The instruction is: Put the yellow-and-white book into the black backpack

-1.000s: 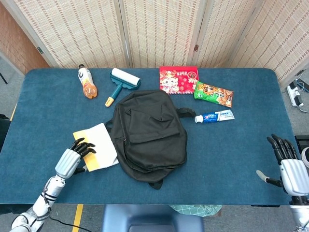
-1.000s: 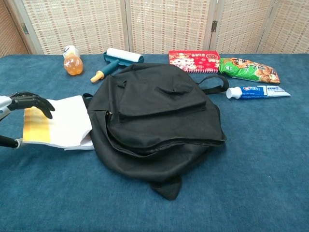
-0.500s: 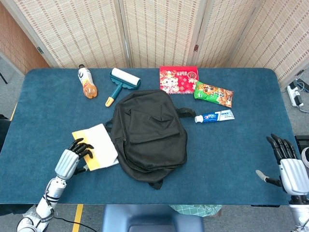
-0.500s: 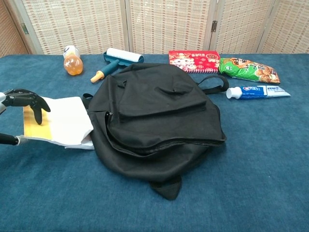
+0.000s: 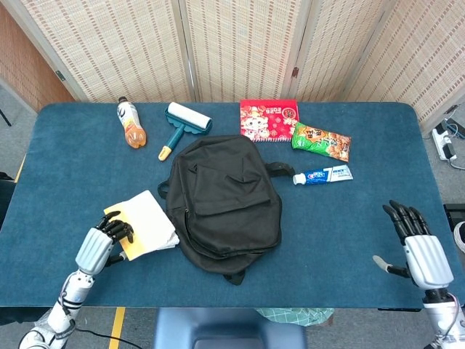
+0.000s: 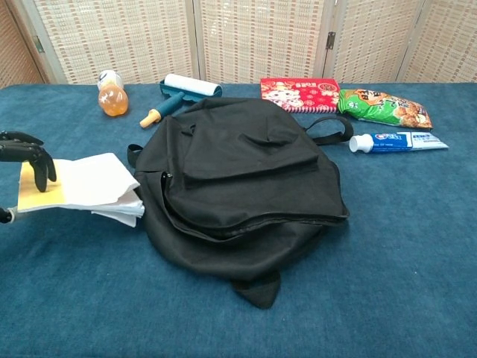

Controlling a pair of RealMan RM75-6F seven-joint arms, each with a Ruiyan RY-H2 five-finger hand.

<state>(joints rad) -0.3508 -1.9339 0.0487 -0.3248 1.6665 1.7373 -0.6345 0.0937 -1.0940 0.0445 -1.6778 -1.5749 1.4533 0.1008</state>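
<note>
The yellow-and-white book (image 5: 145, 222) (image 6: 82, 186) lies left of the black backpack (image 5: 225, 200) (image 6: 238, 171), its left end raised a little off the table. My left hand (image 5: 98, 243) (image 6: 22, 153) grips the book's yellow edge, fingers curled over the top and thumb beneath. The backpack lies flat in the middle of the table, and its opening shows along the near side. My right hand (image 5: 418, 251) hovers open near the table's front right corner, fingers spread, holding nothing; the chest view does not show it.
Along the back of the blue table (image 5: 349, 225) lie an orange drink bottle (image 5: 130, 123), a teal lint roller (image 5: 182, 123), a red packet (image 5: 269, 118), a green snack bag (image 5: 321, 141) and a toothpaste tube (image 5: 323, 175). A folding screen stands behind.
My left hand has closed on the book's yellow edge and drawn it left, away from the backpack, lifting that end. My right hand has shifted slightly left.
</note>
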